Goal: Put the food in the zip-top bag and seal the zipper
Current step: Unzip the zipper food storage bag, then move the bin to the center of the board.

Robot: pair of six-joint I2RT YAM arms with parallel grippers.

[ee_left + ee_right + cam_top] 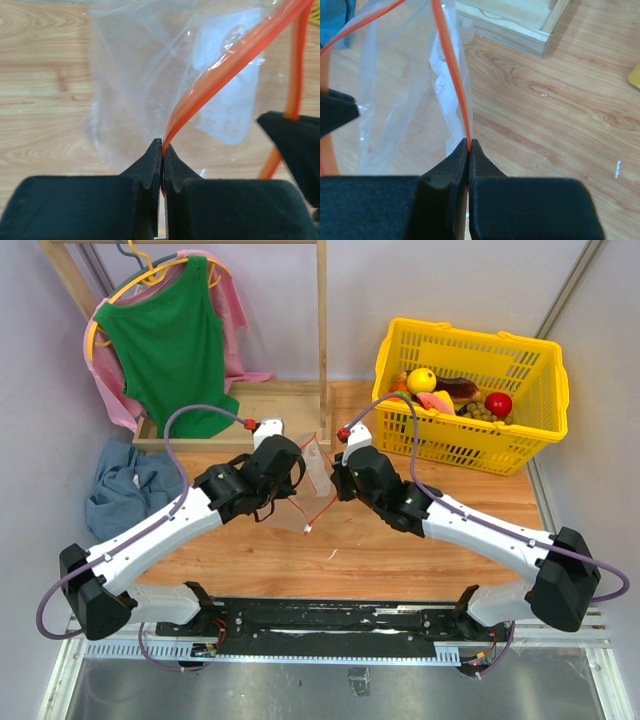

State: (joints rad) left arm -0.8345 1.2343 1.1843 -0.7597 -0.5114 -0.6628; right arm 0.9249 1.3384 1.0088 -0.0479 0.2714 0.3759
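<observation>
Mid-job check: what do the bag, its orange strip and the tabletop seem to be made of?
The zip-top bag looks like thin, clear, glossy plastic film: it creases, and the wood shows through it. The zipper is orange-red and smooth, probably a denser flexible plastic, since it bends in a curve. The table is wood or wood-look laminate with a matt grain; I cannot tell which.

clear zip-top bag, orange zipper unsealed; food in yellow basket.

Two grippers: left gripper, right gripper. One zip-top bag. One yellow basket, at least five food pieces in it. Two hung garments: green top, pink shirt. One blue cloth.
</observation>
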